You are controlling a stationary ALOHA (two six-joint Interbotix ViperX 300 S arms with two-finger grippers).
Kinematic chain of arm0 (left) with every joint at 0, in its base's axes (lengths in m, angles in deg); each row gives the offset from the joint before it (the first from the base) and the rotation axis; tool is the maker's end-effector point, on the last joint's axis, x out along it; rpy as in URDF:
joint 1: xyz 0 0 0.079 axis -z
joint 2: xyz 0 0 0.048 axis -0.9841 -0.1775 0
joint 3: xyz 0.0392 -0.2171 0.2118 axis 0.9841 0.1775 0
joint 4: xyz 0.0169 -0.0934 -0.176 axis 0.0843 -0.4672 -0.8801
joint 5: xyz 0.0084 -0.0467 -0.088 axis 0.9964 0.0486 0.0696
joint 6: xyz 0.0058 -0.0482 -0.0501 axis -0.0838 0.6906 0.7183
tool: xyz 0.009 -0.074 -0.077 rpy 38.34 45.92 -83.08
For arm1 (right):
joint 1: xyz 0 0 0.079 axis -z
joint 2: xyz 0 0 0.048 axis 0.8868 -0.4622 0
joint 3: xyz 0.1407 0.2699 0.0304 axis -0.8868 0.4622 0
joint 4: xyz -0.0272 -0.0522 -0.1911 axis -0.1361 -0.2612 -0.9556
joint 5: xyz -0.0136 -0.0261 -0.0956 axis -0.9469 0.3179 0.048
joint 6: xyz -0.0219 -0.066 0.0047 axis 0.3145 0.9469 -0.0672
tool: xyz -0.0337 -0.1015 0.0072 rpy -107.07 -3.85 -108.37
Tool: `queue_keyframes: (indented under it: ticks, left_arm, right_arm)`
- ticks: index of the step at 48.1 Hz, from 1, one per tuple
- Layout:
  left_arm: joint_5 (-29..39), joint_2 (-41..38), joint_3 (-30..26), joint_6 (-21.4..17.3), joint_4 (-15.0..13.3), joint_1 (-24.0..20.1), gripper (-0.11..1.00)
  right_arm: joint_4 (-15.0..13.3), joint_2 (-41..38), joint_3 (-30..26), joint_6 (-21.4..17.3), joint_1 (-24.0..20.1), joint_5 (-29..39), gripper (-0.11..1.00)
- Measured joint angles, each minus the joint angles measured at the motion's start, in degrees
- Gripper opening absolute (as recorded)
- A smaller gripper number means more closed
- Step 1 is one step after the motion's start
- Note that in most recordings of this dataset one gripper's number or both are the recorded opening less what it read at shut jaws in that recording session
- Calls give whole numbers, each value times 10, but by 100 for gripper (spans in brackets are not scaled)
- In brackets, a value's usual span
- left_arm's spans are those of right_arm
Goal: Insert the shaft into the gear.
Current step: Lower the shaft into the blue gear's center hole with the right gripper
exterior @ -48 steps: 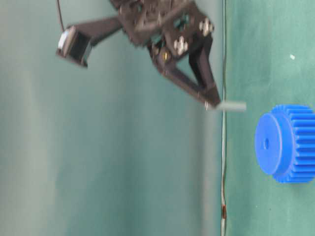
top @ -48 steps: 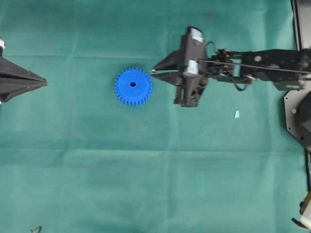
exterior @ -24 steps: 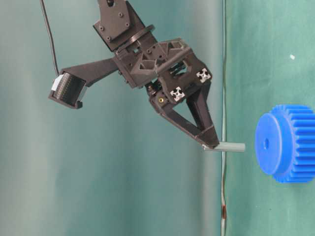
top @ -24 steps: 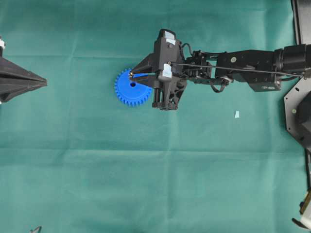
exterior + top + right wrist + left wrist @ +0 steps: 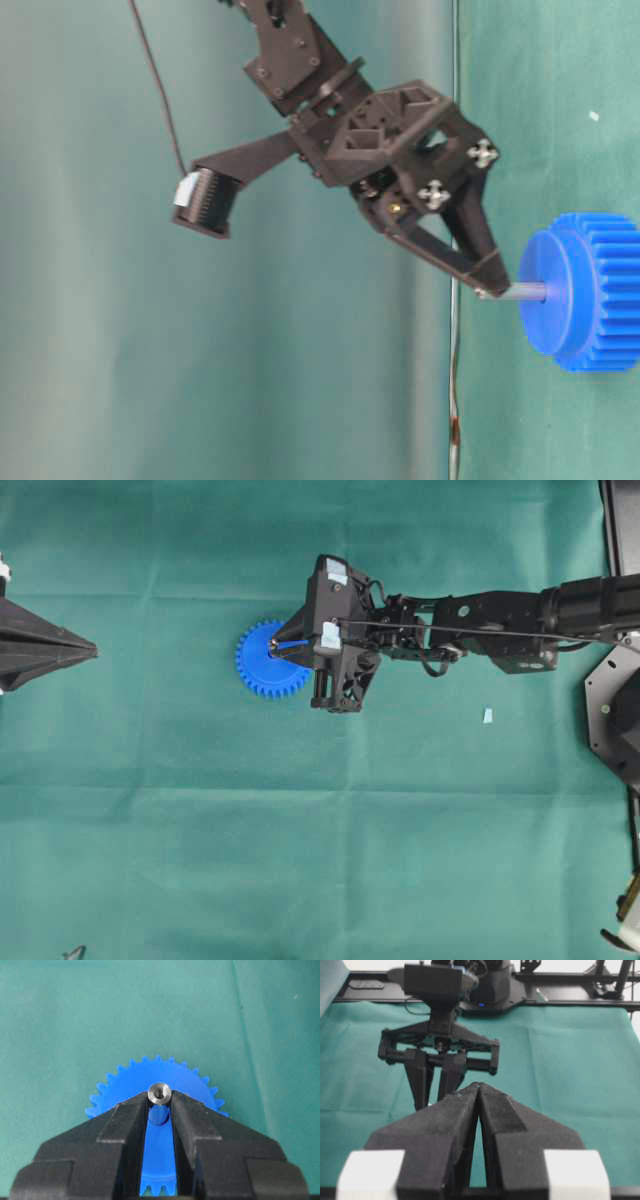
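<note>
The right gripper [image 5: 160, 1102] is clamped on the shaft [image 5: 160, 1093] — a small silvery-grey metal pin with a round end that has a little dimple in it. In the right wrist view, its two black fingers [image 5: 131, 1120] pinch the pin at their very tips. Right behind the pin lies the gear [image 5: 120, 1091], a bright blue toothed wheel, flat on the green cloth [image 5: 60, 1020].

From the table-level view, the right gripper [image 5: 487, 290] tilts down toward the gear [image 5: 590, 292]. The shaft [image 5: 522, 292] stands straight up from the wheel. Its lower end meets the middle of the raised blue hub, where the small hole is. How deep it goes in cannot be told.

From overhead, the right gripper [image 5: 275, 643] sits over the right part of the gear [image 5: 258, 670]. The black arm [image 5: 500, 630] reaches in from the right side. The pin shows there as a small round end at the fingertips. A small pale blue scrap [image 5: 488, 716] lies on the cloth well away from the wheel, on the right.

Far off at the left edge rests the left gripper [image 5: 92, 651]. It is well apart from the wheel. In the left wrist view, its two black fingers [image 5: 455, 1115] are pressed together — nothing is between them. Beyond them, across the green cloth, is the right gripper [image 5: 436, 1091], pointing down.
</note>
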Motion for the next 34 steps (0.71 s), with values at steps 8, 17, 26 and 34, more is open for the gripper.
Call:
queue_keyframes:
  ticks: [8,17,26,34]
  left_arm:
    - [0,0,0,0,0,0,0]
    - [0,0,0,0,0,1,0]
    - [1,0,0,0,0,1,0]
    - [1,0,0,0,0,0,0]
  right_arm:
    - [1,-3,0,-1,0,-5,17]
    - [2,-3,0,0,-1,-6,17]
    - [2,-4,0,0,-1,-6,17]
    - [2,-18,0,-1,-1,-12,17]
